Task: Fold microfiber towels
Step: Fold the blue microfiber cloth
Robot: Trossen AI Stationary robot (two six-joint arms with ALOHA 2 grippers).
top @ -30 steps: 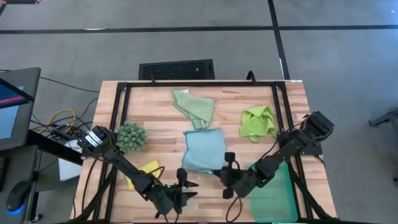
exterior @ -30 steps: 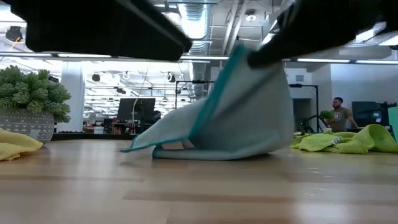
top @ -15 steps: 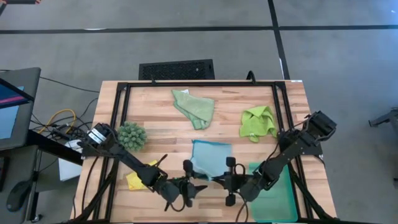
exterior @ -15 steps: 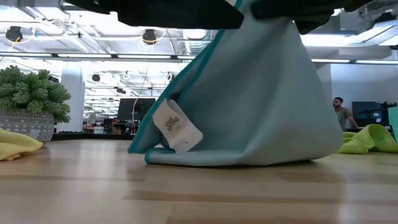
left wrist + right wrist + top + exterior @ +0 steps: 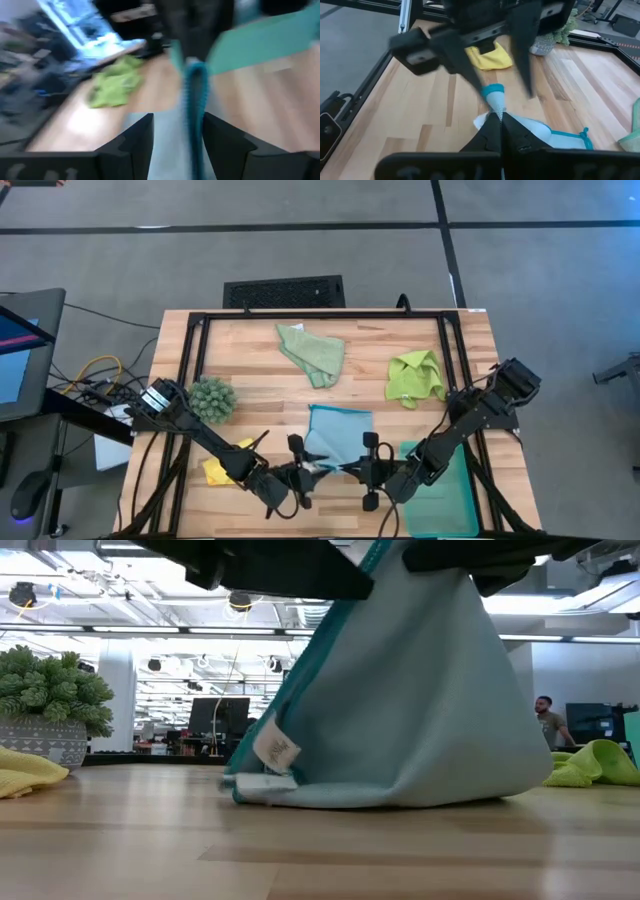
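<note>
Wooden bench (image 5: pixel 250 360): light blue towel (image 5: pixel 338 432) lifted at near edge, pinched by right tool (image 5: pixel 352 468); left tool (image 5: pixel 305 472) spread around same hem.

The pale, planked wooden counter (image 5: pixel 250 355) is showing a smooth, faintly shiny finish. Between the matt black plastic fingers (image 5: pixel 492 131), the light blue microfiber towel (image 5: pixel 420 710) is hanging soft and matt, edged in darker teal stitching, with a small white fabric label (image 5: pixel 274 751). Beyond the fingers, the lime green cloth (image 5: pixel 415 376) is looking plush and crumpled.
</note>
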